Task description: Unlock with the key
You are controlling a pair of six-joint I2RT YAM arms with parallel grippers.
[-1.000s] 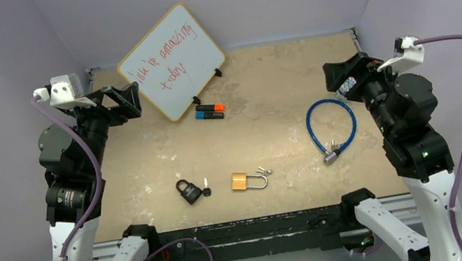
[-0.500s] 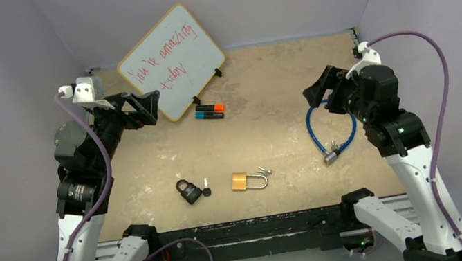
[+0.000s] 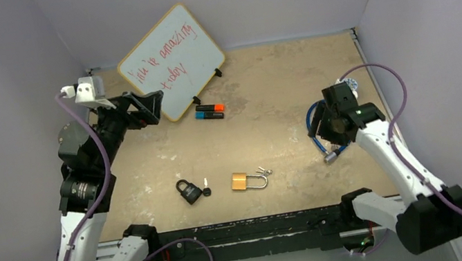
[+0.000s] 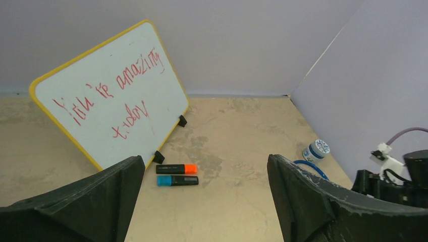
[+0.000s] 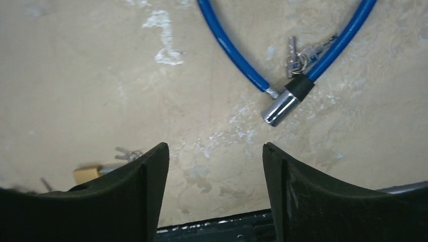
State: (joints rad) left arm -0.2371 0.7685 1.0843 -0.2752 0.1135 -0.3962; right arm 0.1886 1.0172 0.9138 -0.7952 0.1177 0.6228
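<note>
A black padlock (image 3: 189, 192) lies near the table's front with a small black-headed key (image 3: 207, 189) beside it. To its right a brass padlock (image 3: 243, 182) lies on its side, loose keys (image 3: 264, 171) by its shackle. A blue cable lock (image 3: 333, 130) lies at the right; its metal barrel (image 5: 280, 108) and ringed keys (image 5: 295, 55) show in the right wrist view. My right gripper (image 3: 323, 131) hangs open over that cable, nothing between its fingers (image 5: 151, 166). My left gripper (image 3: 149, 105) is open and empty, high at the left by the whiteboard.
A yellow-framed whiteboard (image 3: 170, 62) leans at the back left, with an orange marker (image 3: 209, 108) and a blue marker (image 3: 209, 116) in front of it. A small blue-and-white jar (image 4: 316, 150) sits at the right wall. The table's front rail (image 5: 217, 227) shows at the bottom edge of the right wrist view.
My right arm has swung forward and down from the right wall to hover over the blue cable lock. The left arm drifted slightly right. Locks and keys have not moved.
</note>
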